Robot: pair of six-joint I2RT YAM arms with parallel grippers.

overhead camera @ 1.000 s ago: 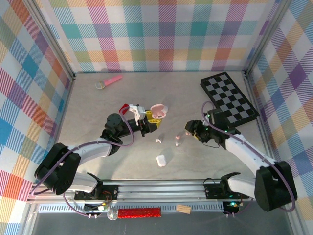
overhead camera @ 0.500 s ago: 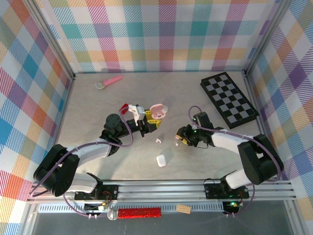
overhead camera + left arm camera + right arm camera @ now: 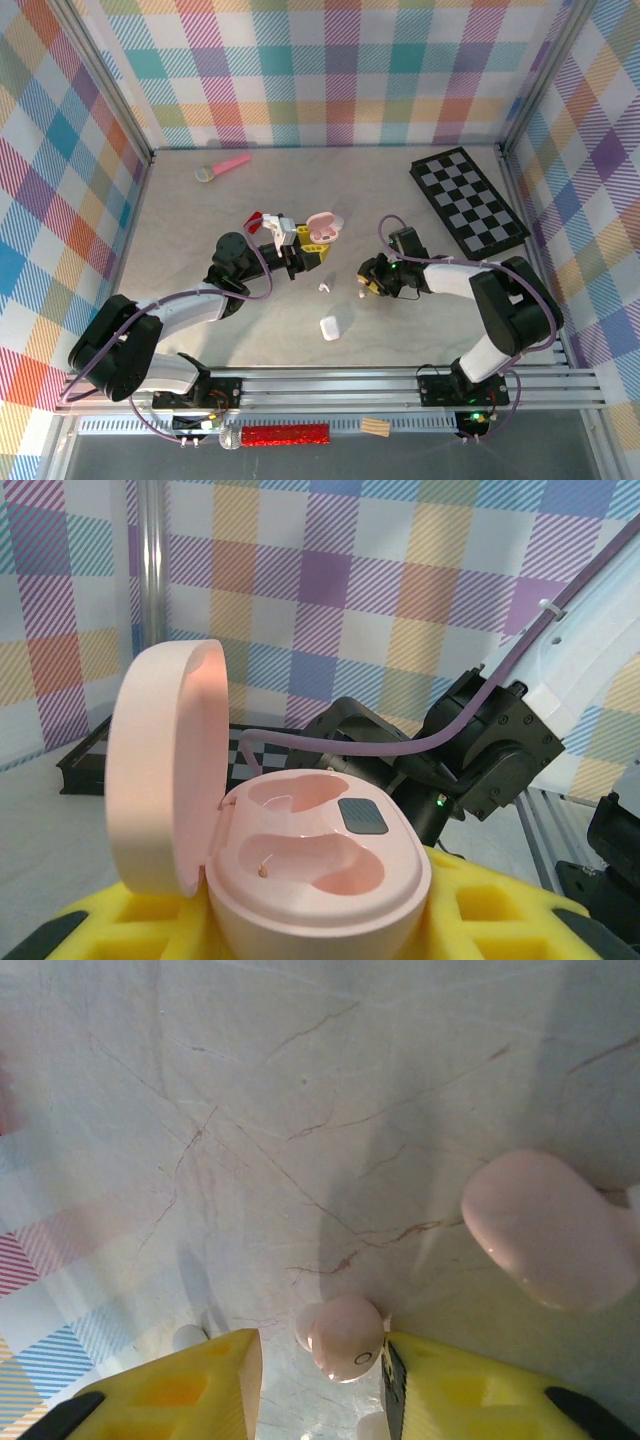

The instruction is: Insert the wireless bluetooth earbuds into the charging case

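Low down, right hand (image 3: 320, 1350) straddles pink earbud (image 3: 346, 1337), seemingly unclenched; left hand (image 3: 304, 250) grips pink case (image 3: 318, 875).

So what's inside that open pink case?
Inside the pink case: two moulded hollows, both empty, and a small dark square. The hollows' bottoms are partly hidden by their rims.

My table, counted: 2 grippers, the left gripper (image 3: 312, 243) and the right gripper (image 3: 370, 283), and 2 charging cases, 1 pink case (image 3: 322, 226) with its lid up and 1 white case (image 3: 328, 327) with its lid down. I can make out 3 earbuds, 1 white earbud (image 3: 323, 287) and 2 pale pink earbuds (image 3: 345, 1338). Toward the back wall lie 1 checkered board (image 3: 468, 203) and 1 pink-handled tool (image 3: 222, 166).
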